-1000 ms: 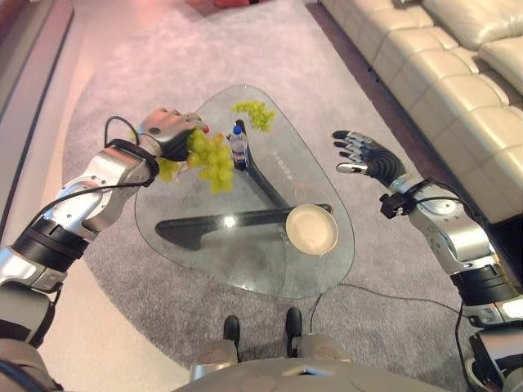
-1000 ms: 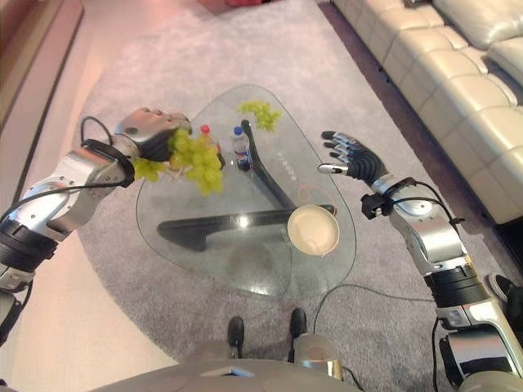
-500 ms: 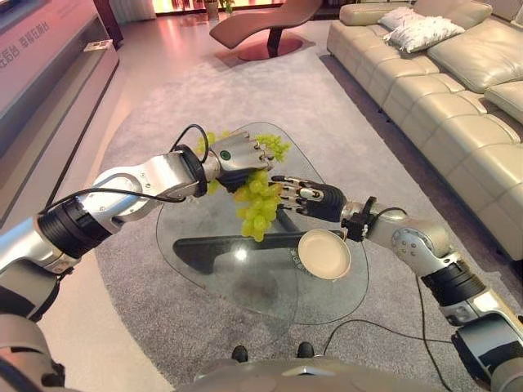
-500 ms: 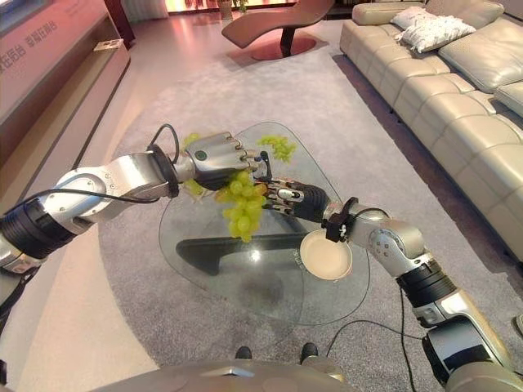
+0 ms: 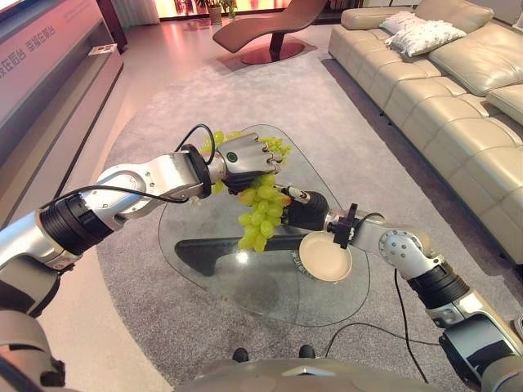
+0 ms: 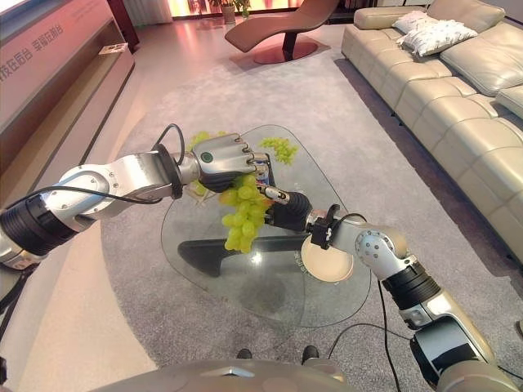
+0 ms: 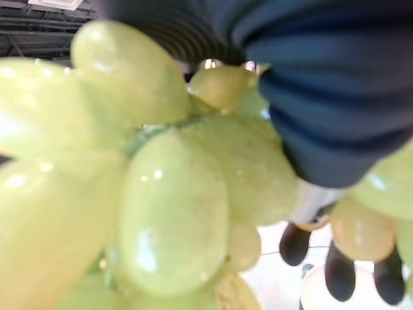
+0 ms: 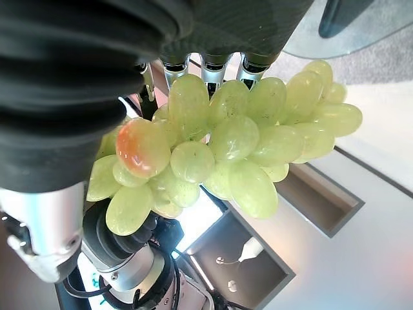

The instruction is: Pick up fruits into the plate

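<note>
While the plate (image 5: 325, 256) sits bare on the near right part of the glass table (image 5: 245, 286), no fruit has reached it, so the task looks to be in its first carry. The left hand (image 5: 245, 158) has its fingers curled round the top of a bunch of green grapes (image 5: 260, 216), which hangs in the air over the middle of the table, just left of the plate and higher than it. The right hand (image 5: 301, 208) reaches in from the right and meets the bunch from the side; its wrist view shows fingers laid against the far side of the grapes, but whether they are straight or closing I cannot tell. It may be steadying the bunch or taking it over.

On the far end of the table lies a second cluster of grapes (image 6: 282, 149), with more green fruit (image 6: 200, 139) showing past the left forearm. A small bottle (image 6: 263, 169) stands just behind the left hand.

What is left, as I judge it: bring this bunch over the plate and lower it in, then fetch the other fruit.
</note>
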Motion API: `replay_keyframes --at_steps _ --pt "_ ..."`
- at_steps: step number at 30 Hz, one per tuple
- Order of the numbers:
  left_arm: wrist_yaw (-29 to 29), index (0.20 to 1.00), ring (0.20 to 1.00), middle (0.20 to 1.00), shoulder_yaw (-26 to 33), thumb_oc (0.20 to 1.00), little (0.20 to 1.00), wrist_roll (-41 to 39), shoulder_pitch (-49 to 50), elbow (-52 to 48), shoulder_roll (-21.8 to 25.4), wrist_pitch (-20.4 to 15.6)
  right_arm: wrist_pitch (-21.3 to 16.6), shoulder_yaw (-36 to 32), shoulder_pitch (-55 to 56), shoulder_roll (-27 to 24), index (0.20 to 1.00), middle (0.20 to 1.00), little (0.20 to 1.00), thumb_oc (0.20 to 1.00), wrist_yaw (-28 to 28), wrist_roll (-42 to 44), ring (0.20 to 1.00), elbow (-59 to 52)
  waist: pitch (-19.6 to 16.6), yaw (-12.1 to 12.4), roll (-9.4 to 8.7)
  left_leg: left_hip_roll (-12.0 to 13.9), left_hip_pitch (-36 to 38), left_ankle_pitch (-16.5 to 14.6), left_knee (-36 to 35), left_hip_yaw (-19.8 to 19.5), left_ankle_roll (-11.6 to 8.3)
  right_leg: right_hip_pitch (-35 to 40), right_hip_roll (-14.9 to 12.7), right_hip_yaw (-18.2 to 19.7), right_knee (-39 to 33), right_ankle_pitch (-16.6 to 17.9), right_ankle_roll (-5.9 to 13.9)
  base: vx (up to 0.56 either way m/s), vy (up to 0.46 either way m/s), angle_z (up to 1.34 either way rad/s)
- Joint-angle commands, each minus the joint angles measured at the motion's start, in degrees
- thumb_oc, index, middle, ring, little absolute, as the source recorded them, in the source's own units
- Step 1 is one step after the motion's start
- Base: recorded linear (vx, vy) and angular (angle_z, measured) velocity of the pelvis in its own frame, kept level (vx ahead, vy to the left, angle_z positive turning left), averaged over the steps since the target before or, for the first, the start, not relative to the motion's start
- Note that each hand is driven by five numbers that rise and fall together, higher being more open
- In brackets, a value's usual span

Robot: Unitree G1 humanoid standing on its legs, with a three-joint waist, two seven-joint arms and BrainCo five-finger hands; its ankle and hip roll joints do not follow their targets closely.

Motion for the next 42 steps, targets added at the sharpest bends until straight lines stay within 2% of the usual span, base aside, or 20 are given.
replay_keyframes --at_steps 1,7,9,12,15,19,27,42 --pt "3.08 0.2 0.2 0.2 1.18 0.2 0.2 -0.08 -8.8 1.13 -2.65 1.5 0.11 3.24 -3.47 2.98 1.0 1.0 1.0 1.0 1.93 5.46 1.0 -8.54 -2.5 0.97 -1.78 -2.43 0.84 -6.8 2.63 3.03 0.61 2.39 -1.22 -1.59 1.44 -3.28 3.05 0.0 0.0 0.0" --pt "0.82 0.2 0.2 0.2 1.88 0.2 0.2 -3.11 -9.6 -0.32 -2.03 2.23 -1.26 4.05 -4.21 1.95 1.0 1.0 1.0 1.0 3.97 1.45 1.0 -9.82 -2.54 1.13 -1.91 -2.35 0.76 -6.55 2.37 2.95 0.54 2.34 -1.12 -1.51 1.22 -3.16 3.07 0.0 0.0 0.0" --pt "-0.19 0.2 0.2 0.2 2.11 0.2 0.2 -3.6 -9.26 -0.94 -1.99 2.98 -3.47 4.82 -5.26 0.45 1.0 1.0 1.0 1.0 5.72 -3.99 1.0 -10.97 -2.42 1.11 -1.99 -2.37 0.71 -6.52 2.37 2.85 0.56 2.21 -1.05 -1.25 1.26 -3.13 3.06 0.0 0.0 0.0" --pt "-0.22 0.2 0.2 0.2 2.44 0.2 0.2 -3.14 -8.52 -0.89 -2.2 3.29 -4.79 5.45 -6.33 -0.81 1.0 1.0 1.0 1.0 7.73 -8.11 1.0 -11.72 -2.31 0.98 -2.03 -2.38 0.73 -6.48 2.39 2.83 0.58 2.15 -0.95 -0.94 1.32 -3.12 3.0 0.0 0.0 0.0" --pt "-0.78 0.2 0.2 0.2 3.25 0.2 0.2 -3.4 -7.77 -0.53 -2.53 3.53 -9.26 5.99 -8.7 -2.68 1.0 1.0 1.0 1.0 9.05 -15.27 1.0 -12.24 -2.29 0.88 -2.07 -2.41 0.79 -6.47 2.4 2.85 0.66 2.19 -0.71 -0.36 1.24 -3.12 2.79 0.0 0.0 0.0" --pt "-1.78 0.2 0.2 0.2 4.04 0.2 0.2 -3.44 -7.21 -0.64 -2.72 4.19 -11.18 5.74 -9.87 -3.89 1.0 1.0 1.0 1.0 9.55 -19.13 1.0 -12.91 -2.31 0.7 -2.04 -2.42 1.01 -6.48 2.22 2.84 0.74 2.27 -0.58 0.09 1.19 -3.14 2.73 0.0 0.0 0.0" --pt "-2.18 0.2 0.2 0.2 4.89 0.2 0.2 -3.22 -6.73 -0.56 -2.62 4.9 -11.5 5.92 -11.2 -6.09 1.0 1.0 1.0 1.0 10.39 -22.88 1.0 -13.72 -1.85 0.4 -2.06 -2.39 1.11 -6.48 2.17 2.93 0.88 2.22 -0.4 0.68 1.16 -3.02 2.57 0.0 0.0 0.0" --pt "-2.89 0.2 0.2 0.2 5.35 0.2 0.2 -5.18 -8.84 -1.27 -5.19 6.88 -7.89 8.31 -12.64 -3.11 1.0 1.0 1.0 1.0 10.15 -22.16 1.0 -14.21 -1.96 0.49 -2.01 -2.29 1.6 -6.53 1.85 2.73 0.97 2.61 -0.19 1.02 1.1 -3.34 2.49 0.0 0.0 0.0"
